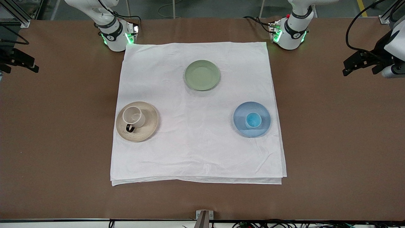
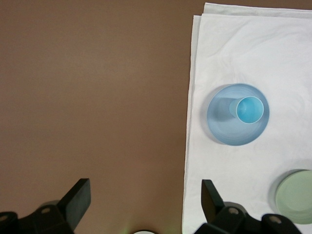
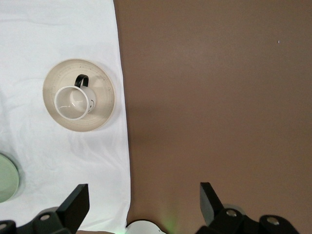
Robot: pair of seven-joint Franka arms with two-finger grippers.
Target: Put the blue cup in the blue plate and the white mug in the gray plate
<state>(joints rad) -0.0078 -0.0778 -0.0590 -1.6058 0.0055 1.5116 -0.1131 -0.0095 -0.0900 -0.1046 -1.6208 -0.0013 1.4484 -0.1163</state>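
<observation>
The blue cup (image 1: 253,120) stands upright in the blue plate (image 1: 242,126) on the white cloth, toward the left arm's end. The white mug (image 1: 133,117) stands on the gray plate (image 1: 150,125), toward the right arm's end, its black handle pointing to the front camera. The left wrist view shows the cup (image 2: 250,110) in its plate (image 2: 223,129); the right wrist view shows the mug (image 3: 74,101) on its plate (image 3: 105,103). My left gripper (image 1: 360,67) (image 2: 145,200) is open and empty, high over bare table beside the cloth. My right gripper (image 1: 19,65) (image 3: 145,200) is open and empty over bare table at its end.
A sage-green plate (image 1: 202,75) lies empty on the white cloth (image 1: 196,145), farther from the front camera than the other two plates. It also shows in the left wrist view (image 2: 295,196). Brown table (image 1: 332,142) surrounds the cloth.
</observation>
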